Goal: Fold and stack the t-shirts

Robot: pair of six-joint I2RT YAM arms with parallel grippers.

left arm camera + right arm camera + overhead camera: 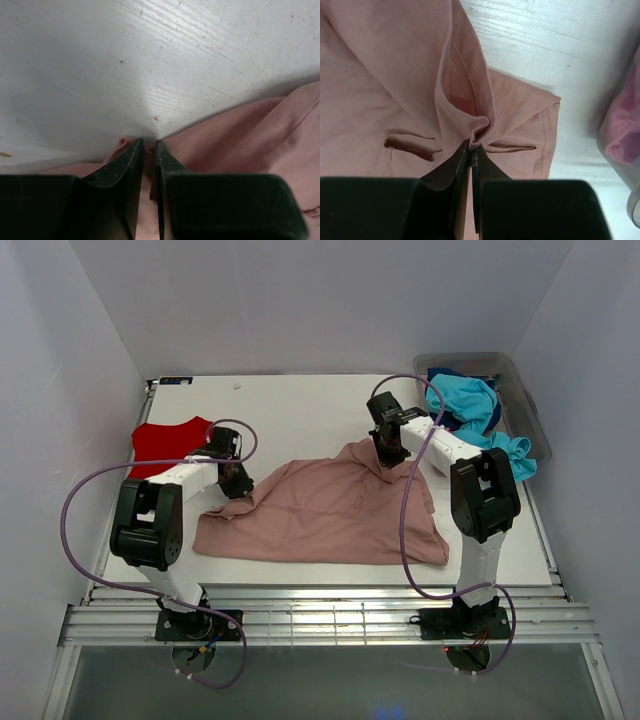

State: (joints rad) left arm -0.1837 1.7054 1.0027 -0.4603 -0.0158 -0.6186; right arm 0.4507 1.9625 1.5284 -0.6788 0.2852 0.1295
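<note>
The large dusty-pink t-shirt (330, 515) lies spread and wrinkled across the middle of the table. My left gripper (237, 480) is shut on its left corner; the left wrist view shows the pink cloth (235, 135) pinched between the fingertips (148, 145) just over the table. My right gripper (388, 452) is shut on a bunched fold at the shirt's far right edge (470, 115), lifted slightly; the pinch (471, 148) shows in the right wrist view. A folded red t-shirt (165, 445) lies at the left. Turquoise (468, 405) and navy tees sit in the bin.
A clear grey plastic bin (520, 390) stands at the back right, with turquoise cloth spilling over its near edge (510, 455); bright pink cloth shows through its wall (620, 135). White walls enclose the table on three sides. Purple cables loop from both arms.
</note>
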